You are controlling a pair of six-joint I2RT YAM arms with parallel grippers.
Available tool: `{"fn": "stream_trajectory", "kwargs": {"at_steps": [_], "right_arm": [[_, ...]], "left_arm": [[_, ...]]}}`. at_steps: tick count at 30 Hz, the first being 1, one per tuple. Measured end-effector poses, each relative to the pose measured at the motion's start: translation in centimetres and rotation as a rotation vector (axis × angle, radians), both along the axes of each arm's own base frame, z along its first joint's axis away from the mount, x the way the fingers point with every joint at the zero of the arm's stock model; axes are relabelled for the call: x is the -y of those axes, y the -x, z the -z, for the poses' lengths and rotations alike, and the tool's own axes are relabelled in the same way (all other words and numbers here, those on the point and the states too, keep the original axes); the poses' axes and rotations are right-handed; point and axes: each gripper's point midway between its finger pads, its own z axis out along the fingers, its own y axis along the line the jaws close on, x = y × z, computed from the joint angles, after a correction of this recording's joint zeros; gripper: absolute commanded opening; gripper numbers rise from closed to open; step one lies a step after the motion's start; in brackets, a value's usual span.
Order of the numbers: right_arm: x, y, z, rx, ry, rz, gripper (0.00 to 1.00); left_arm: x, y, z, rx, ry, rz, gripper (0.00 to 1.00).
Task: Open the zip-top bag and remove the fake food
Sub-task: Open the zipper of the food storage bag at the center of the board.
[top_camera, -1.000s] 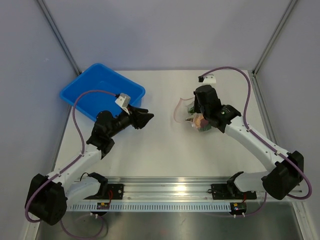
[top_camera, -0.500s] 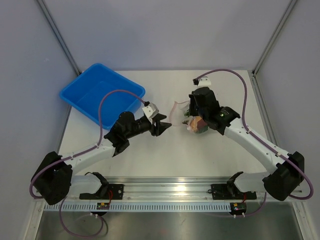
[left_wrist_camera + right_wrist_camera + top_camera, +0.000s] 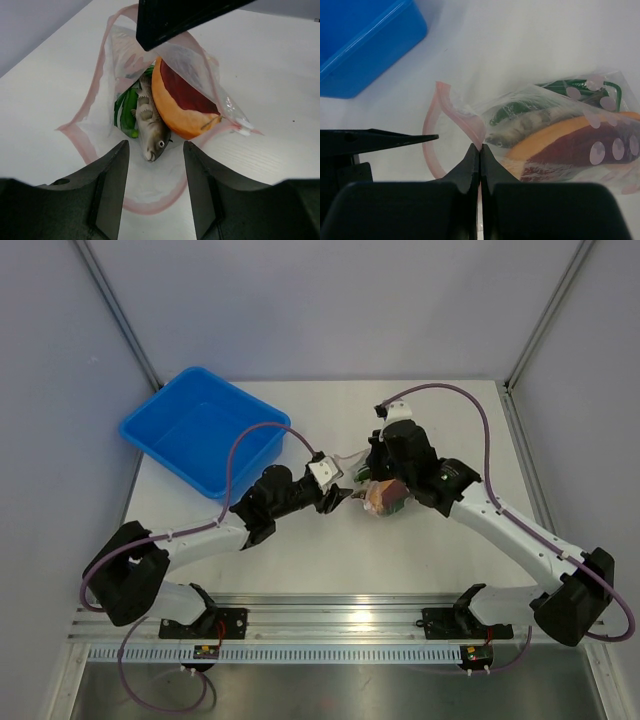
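Three foods (fish, orange piece, green vegetable) fill the open bag near table centre. The right gripper pinches its rim at twelve o'clock; the left gripper, jaws apart, faces its mouth from eight o'clock.

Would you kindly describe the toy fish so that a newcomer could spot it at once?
Find the clear bag right of the blue bin. Inside its open mouth, the fish lies between a green vegetable and an orange piece; it alone is grey, with a round eye.
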Motion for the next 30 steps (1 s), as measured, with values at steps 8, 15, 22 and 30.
{"fn": "stream_trajectory", "kwargs": {"at_steps": [8, 15, 22, 30], "right_arm": [[-1.9, 1.7, 0.3, -0.028, -0.013, -0.088, 0.00], [-2.3, 2.0, 0.3, -0.034, -0.019, -0.108, 0.00], [-1.6, 2.1, -0.7, 0.005, -0.031, -0.085, 0.00], [-1.0, 2.3, -1.9, 0.046, -0.058, -0.069, 0.00]], "left_arm": [[0.4, -0.7, -0.5, 0.032, -0.007, -0.026, 0.50], [1.1, -0.2, -0.5, 0.058, -0.026, 0.007, 0.48], [2.7, 1.9, 1.3, 0.078, -0.094, 0.111, 0.48], [3.9, 4.0, 3.4, 0.063, -0.154, 0.214, 0.48]]}}
